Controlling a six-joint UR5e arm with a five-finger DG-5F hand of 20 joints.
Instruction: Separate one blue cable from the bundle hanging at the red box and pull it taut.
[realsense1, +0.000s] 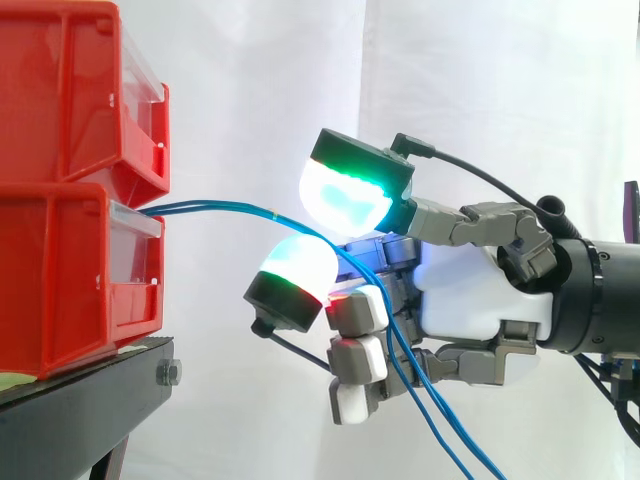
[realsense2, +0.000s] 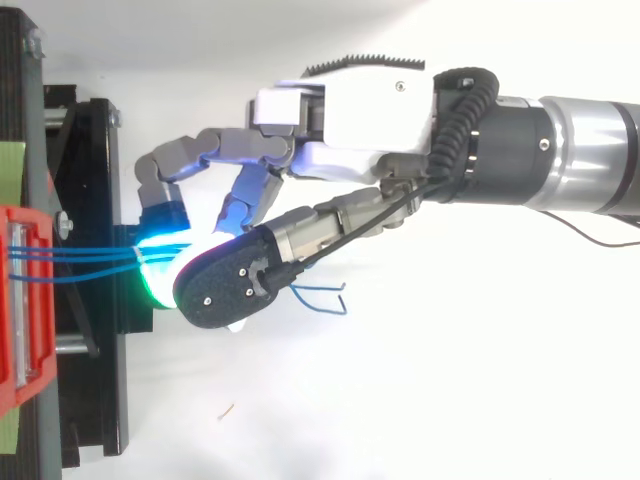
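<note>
The hand (realsense1: 470, 300) is right up at the blue cables (realsense1: 220, 208), level with the mouth of the lower red bin (realsense1: 60, 290) on the black stand (realsense1: 80, 400). That's sensible, since the strands run close together there and can be sorted. They leave the bin, pass into the hand, then droop away below it in loose lines. Whether it's closed on one strand, several or none, I can't tell. With that slack hanging, I'd say the pull is yet to come.
</note>
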